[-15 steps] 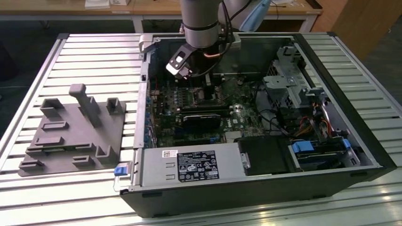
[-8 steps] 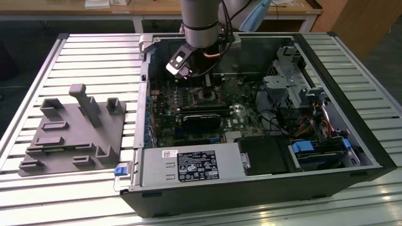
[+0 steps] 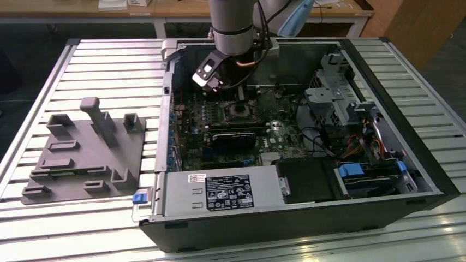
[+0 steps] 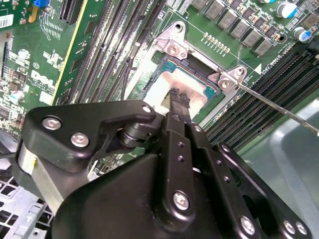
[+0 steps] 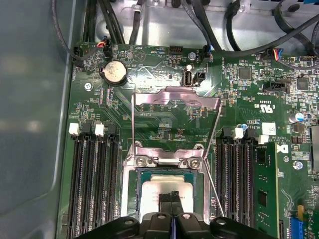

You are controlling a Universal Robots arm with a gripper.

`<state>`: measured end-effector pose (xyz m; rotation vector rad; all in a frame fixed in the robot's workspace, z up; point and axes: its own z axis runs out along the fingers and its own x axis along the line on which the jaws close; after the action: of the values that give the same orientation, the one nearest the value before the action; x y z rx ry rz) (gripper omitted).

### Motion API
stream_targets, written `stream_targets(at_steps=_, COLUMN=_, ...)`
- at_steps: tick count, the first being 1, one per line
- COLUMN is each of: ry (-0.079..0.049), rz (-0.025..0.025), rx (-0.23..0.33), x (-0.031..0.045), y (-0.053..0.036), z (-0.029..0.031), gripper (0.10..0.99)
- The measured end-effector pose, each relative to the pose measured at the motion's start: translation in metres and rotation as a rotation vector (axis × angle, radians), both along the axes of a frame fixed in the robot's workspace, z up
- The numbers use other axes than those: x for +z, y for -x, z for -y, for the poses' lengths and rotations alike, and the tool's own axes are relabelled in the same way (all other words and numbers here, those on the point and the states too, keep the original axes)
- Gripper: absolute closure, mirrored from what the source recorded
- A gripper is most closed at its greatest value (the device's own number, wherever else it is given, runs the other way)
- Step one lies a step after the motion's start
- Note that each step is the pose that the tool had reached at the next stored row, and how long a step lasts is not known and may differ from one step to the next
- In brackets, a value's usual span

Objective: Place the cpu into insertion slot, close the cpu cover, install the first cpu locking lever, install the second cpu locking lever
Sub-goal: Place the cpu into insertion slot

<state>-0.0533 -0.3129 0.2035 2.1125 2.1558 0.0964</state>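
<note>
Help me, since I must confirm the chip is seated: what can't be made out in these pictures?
First wrist view: the near edge of the cpu is hidden behind the gripper.
Second wrist view: the gripper covers part of the insertion slot; fingertip contact with the cpu cannot be told.
Second wrist view: one locking lever runs off the picture's edge.
Exterior view: the insertion slot is too small to show how the cpu lies.

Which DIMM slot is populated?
The outermost slot on the side of the cpu where the loose locking lever lies: a green module stands in it. Every other slot is bare.
</note>
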Motion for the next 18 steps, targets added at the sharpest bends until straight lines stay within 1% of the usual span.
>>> stream_targets(at_steps=1, ry=0.000, rz=-0.0095, rx=0.000, x=0.0001, y=-0.0004, z=0.0000, gripper=0.980)
stream_targets(at_steps=2, ry=0.000, rz=-0.0253, rx=0.000, x=0.0000, y=-0.0015, z=0.0000, gripper=0.980)
stream_targets(at_steps=3, ry=0.000, rz=-0.0434, rx=0.000, x=-0.0001, y=-0.0029, z=0.0000, gripper=0.980)
stream_targets(at_steps=4, ry=0.000, rz=-0.0577, rx=0.000, x=-0.0001, y=-0.0039, z=0.0000, gripper=0.980)
stream_targets(at_steps=5, ry=0.000, rz=-0.0600, rx=0.000, x=0.0000, y=-0.0043, z=0.0001, gripper=0.980)
stream_targets(at_steps=9, ry=0.000, rz=-0.0599, rx=-0.004, x=-0.0001, y=-0.0057, z=0.0000, gripper=0.980)
stream_targets(at_steps=14, ry=-0.001, rz=-0.0600, rx=-0.052, x=-0.0006, y=-0.0060, z=0.0000, gripper=0.980)
stream_targets(at_steps=18, ry=-0.002, rz=-0.0599, rx=-0.064, x=-0.0009, y=-0.0092, z=0.0000, gripper=0.980)
